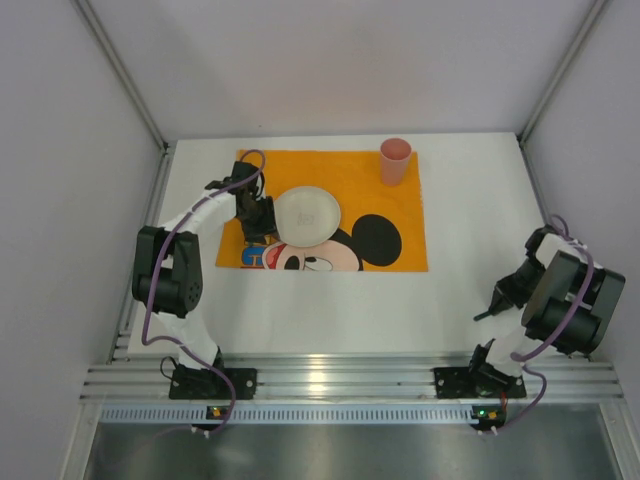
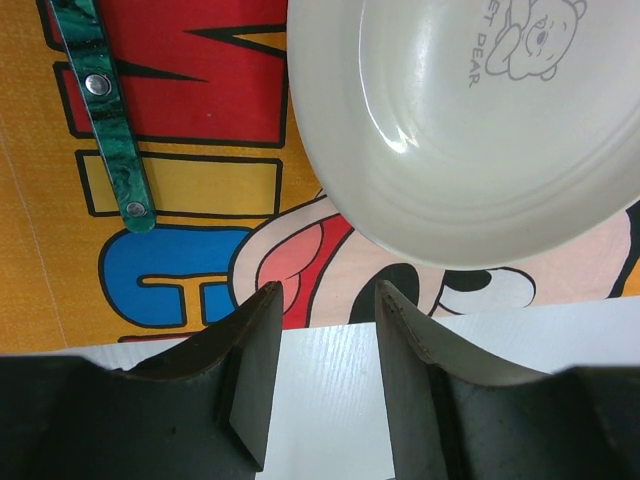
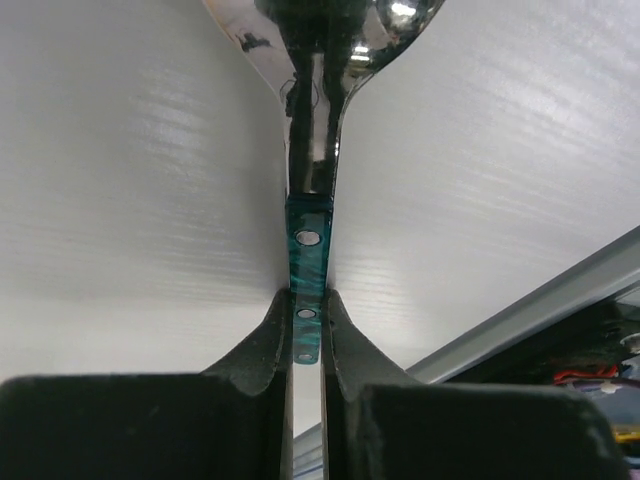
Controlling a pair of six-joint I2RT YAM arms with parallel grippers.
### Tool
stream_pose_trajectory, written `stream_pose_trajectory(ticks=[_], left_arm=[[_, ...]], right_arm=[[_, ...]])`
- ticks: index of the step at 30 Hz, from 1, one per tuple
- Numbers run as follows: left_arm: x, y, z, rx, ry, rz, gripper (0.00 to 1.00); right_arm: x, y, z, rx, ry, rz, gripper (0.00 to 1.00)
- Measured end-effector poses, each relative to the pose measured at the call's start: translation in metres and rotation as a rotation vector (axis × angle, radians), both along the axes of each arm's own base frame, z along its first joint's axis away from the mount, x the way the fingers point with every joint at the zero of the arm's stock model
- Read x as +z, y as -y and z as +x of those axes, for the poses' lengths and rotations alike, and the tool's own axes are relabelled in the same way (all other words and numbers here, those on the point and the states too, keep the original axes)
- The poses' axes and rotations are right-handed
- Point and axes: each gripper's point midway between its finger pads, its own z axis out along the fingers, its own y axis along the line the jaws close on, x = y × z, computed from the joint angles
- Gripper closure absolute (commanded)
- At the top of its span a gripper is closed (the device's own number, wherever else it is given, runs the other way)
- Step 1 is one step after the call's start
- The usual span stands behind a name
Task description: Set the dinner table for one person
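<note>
The white dinner table (image 1: 450, 290) carries an orange cartoon-mouse placemat (image 1: 400, 215). A white plate (image 1: 308, 214) lies on the mat's left half and a pink cup (image 1: 395, 160) stands at its far right corner. My left gripper (image 1: 258, 222) is open and empty at the plate's left rim. In the left wrist view, the left gripper (image 2: 327, 292) is over the mat's edge, with the plate (image 2: 470, 130) just ahead and a green-handled utensil (image 2: 105, 110) flat on the mat. My right gripper (image 3: 307, 300) is shut on a green-handled spoon (image 3: 307, 240), low over the table's right side (image 1: 487, 312).
A silver aluminium rail (image 1: 350, 375) runs along the near edge and shows in the right wrist view (image 3: 540, 300). Grey walls close in the table on the left, right and far sides. The right arm's elbow (image 1: 565, 295) sits near the right edge.
</note>
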Motion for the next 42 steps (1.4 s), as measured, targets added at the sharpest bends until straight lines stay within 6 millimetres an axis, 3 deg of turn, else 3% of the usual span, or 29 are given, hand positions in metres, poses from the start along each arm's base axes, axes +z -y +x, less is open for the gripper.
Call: stream_pose_trajectory(ticks=[3,6,8,10,13,15,17,19,22,25,30,33,36,40,42], left_arm=[[0.000,0.000,0.000,0.000,0.000,0.000,0.53],[0.000,0.000,0.000,0.001,-0.001,0.000,0.53],[0.000,0.000,0.000,0.001,0.000,0.001,0.53],[0.002,0.000,0.001,0.002,0.002,0.000,0.53],[0.006,0.002,0.005,0.005,0.014,-0.001,0.53],[0.012,0.002,0.008,0.011,0.030,0.002,0.52],[0.018,0.001,0.010,0.018,0.050,0.008,0.52],[0.027,0.000,0.010,0.026,0.076,0.017,0.52],[0.047,-0.002,0.012,0.039,0.131,0.023,0.52],[0.067,-0.005,0.011,0.060,0.185,0.024,0.52],[0.088,-0.015,0.000,0.095,0.237,0.044,0.52],[0.093,-0.023,-0.011,0.122,0.245,0.064,0.52],[0.094,-0.030,-0.023,0.146,0.248,0.082,0.52],[0.098,-0.039,-0.038,0.176,0.249,0.106,0.51],[0.103,-0.043,-0.042,0.188,0.260,0.115,0.51]], right_arm=[[0.003,0.003,0.006,0.035,0.000,-0.018,1.00],[0.018,0.009,0.033,0.112,0.034,-0.081,1.00],[0.045,0.009,0.071,0.210,0.094,-0.158,1.00],[0.082,-0.005,0.121,0.324,0.213,-0.235,1.00],[0.148,-0.056,0.193,0.517,0.417,-0.331,1.00],[0.187,-0.112,0.227,0.665,0.547,-0.360,1.00],[0.211,-0.168,0.241,0.806,0.641,-0.352,1.00],[0.219,-0.216,0.240,0.932,0.685,-0.336,1.00],[0.203,-0.273,0.232,1.099,0.678,-0.287,1.00],[0.164,-0.295,0.231,1.178,0.594,-0.216,1.00],[0.089,-0.306,0.239,1.226,0.433,-0.135,1.00],[0.059,-0.311,0.239,1.238,0.371,-0.090,1.00],[0.043,-0.318,0.241,1.244,0.348,-0.052,1.00],[0.036,-0.322,0.246,1.236,0.350,-0.012,0.99],[0.035,-0.321,0.249,1.222,0.356,0.002,0.82]])
